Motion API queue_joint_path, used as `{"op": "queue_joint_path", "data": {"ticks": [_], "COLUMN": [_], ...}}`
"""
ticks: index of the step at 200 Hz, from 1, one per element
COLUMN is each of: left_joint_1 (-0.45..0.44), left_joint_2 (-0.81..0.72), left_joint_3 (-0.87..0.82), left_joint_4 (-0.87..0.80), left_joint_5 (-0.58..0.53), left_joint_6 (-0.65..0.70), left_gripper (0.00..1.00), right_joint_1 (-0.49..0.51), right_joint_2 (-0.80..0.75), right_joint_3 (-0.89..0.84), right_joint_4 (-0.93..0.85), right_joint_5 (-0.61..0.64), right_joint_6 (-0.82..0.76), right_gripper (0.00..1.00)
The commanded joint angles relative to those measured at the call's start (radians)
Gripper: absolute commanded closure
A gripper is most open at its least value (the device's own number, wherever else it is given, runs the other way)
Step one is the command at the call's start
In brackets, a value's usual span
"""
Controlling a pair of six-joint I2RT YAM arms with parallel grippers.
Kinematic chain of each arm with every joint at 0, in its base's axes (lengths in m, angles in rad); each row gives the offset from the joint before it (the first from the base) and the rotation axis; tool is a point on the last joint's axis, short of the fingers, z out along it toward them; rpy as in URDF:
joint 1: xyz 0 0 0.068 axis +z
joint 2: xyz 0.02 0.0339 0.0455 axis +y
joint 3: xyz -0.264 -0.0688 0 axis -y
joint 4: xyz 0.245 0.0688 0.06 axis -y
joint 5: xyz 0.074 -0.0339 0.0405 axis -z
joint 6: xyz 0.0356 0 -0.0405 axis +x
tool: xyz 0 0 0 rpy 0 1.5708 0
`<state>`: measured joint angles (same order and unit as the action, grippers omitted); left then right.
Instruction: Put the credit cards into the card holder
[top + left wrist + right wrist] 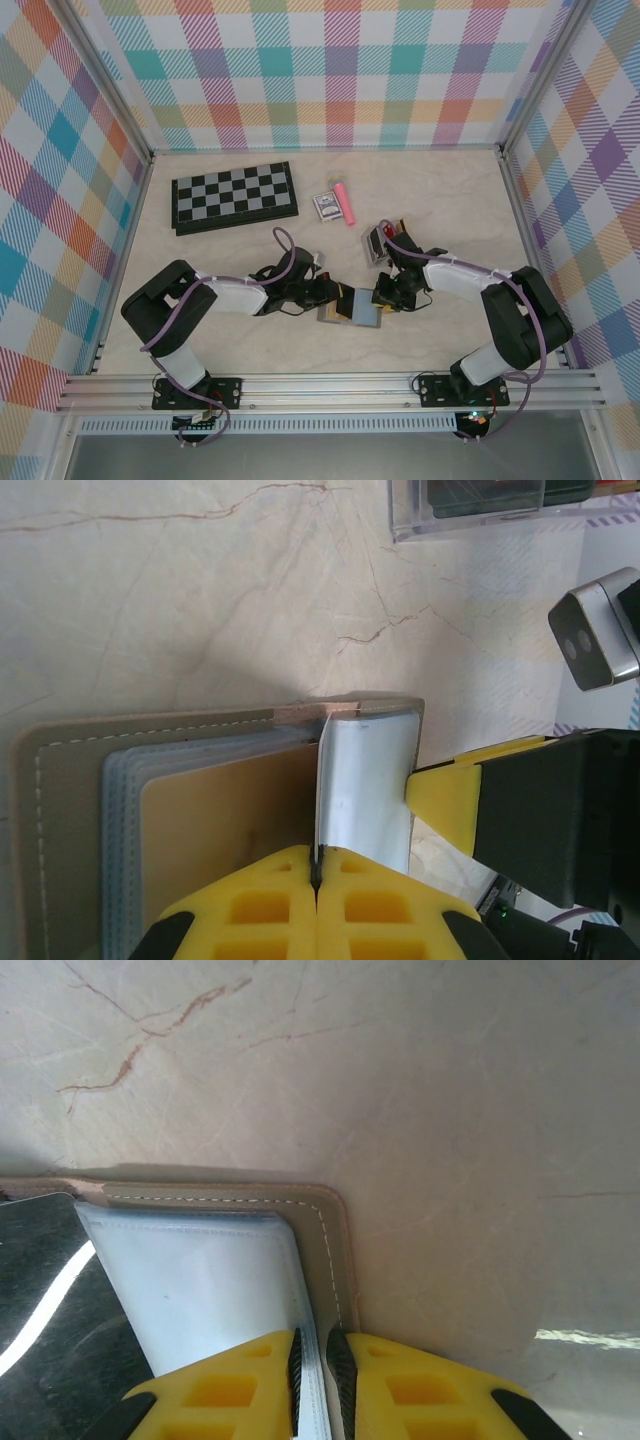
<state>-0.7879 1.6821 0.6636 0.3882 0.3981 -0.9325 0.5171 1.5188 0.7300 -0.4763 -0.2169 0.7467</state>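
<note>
surface (450, 200): we find a pale, marble-veined top with a checked backdrop on three sides.
chessboard (234, 197): it lies flat at the far left of the surface, well apart from both arms.
card holder (352, 310): it lies open and flat at the near middle of the surface, between the two pincers. We note a grey-brown stitched cover (70, 810) with a stack of clear sleeves on it. One sleeve is lifted upright from the stack.
left pincer (316, 865): the jaws are pressed together on the near edge of the upright sleeve, with no gap showing. In the top view it (338, 297) sits at the holder's left side.
right pincer (313, 1345): the jaws are nearly closed and clamp a thin sleeve edge at the holder's stitched corner (330, 1210). In the top view it (385, 300) sits at the holder's right side.
rack (378, 243): a small clear stand just beyond the right pincer, near the holder but apart from it. Dark pieces stand in it; we cannot tell how many.
credit cards (220, 825): one tan-yellow card lies inside the flat sleeves of the holder. A dark glossy face beside the clamped sleeve may be another; we cannot tell.
card box (326, 206): small and patterned, right of the chessboard.
pink stick (344, 203): it lies just beside the card box.
</note>
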Motion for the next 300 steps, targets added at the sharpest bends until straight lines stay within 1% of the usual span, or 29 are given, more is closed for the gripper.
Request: {"op": "queue_joint_path", "data": {"ticks": [1,48,105,188,251,300], "left_joint_1": [-0.031,-0.033,-0.032,-0.036,-0.059,-0.075], "left_joint_2": [-0.019,-0.023,-0.074,-0.005,0.021,0.035], "left_joint_3": [-0.006,-0.007,0.015,0.015,0.02,0.046], "left_joint_4": [0.013,0.052,-0.047,-0.015,-0.063,-0.06], "left_joint_5": [-0.008,0.014,-0.011,-0.012,-0.06,-0.106], "left_joint_6": [-0.037,-0.062,-0.017,-0.022,0.016,-0.001], "left_gripper": [1.0,1.0,1.0,1.0,1.0,1.0], "right_joint_1": [0.004,0.004,0.004,0.005,0.004,0.004], "right_joint_2": [0.067,0.079,0.08,0.08,0.075,0.078], "right_joint_3": [-0.041,-0.038,-0.039,-0.035,-0.035,-0.037], "right_joint_4": [0.006,0.003,-0.001,-0.005,-0.001,0.007], "right_joint_5": [0.053,0.059,0.074,0.074,0.068,0.057], "right_joint_6": [-0.007,-0.012,-0.009,-0.01,-0.006,-0.002], "right_gripper": [0.8,0.8,0.8,0.8,0.79,0.79]}}
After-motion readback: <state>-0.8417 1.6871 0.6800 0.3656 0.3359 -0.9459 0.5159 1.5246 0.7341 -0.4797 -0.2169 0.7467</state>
